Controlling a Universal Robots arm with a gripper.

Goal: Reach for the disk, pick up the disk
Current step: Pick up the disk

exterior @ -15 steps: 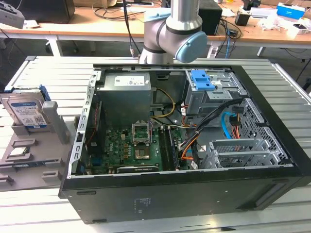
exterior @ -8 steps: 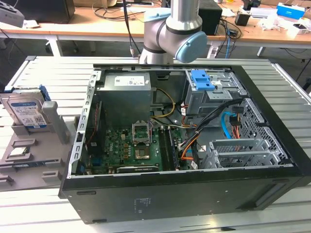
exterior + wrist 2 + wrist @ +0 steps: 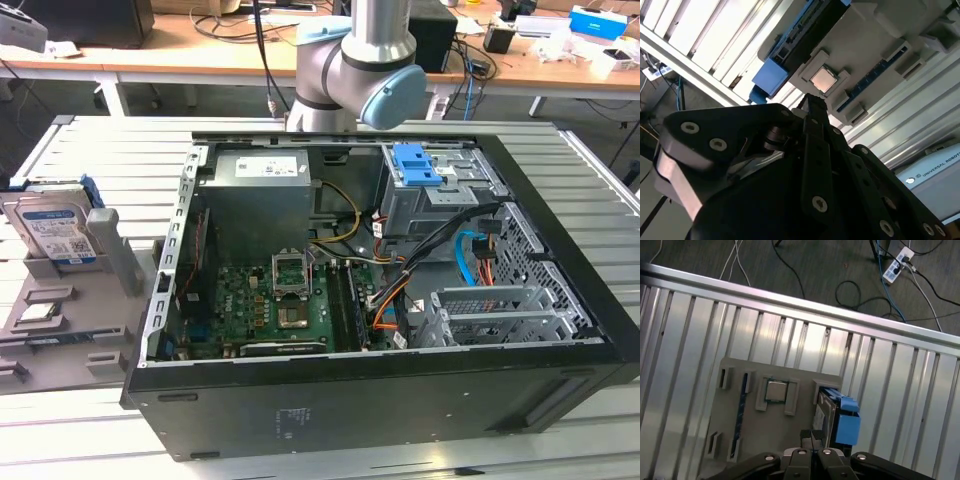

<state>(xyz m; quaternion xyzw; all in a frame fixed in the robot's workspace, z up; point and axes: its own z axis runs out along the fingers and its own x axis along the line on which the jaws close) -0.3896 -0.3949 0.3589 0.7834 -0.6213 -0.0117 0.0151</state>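
Claw (image 3: 812, 435): I held it pressed together, empty, above the disk (image 3: 826, 412).
Disk: upright in grey holder (image 3: 765, 432), untouched.
Progress: reach partly done; pick-up left.

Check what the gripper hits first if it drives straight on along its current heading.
The gripper would likely meet the grey holder tray right beside the upright disk; depth unclear, it may clip the disk first.

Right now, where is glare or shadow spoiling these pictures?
In the first wrist view, light glares off the table slats by the disk; in the second wrist view, the slats wash out white; in the exterior view, the inside of the computer case looks dim.
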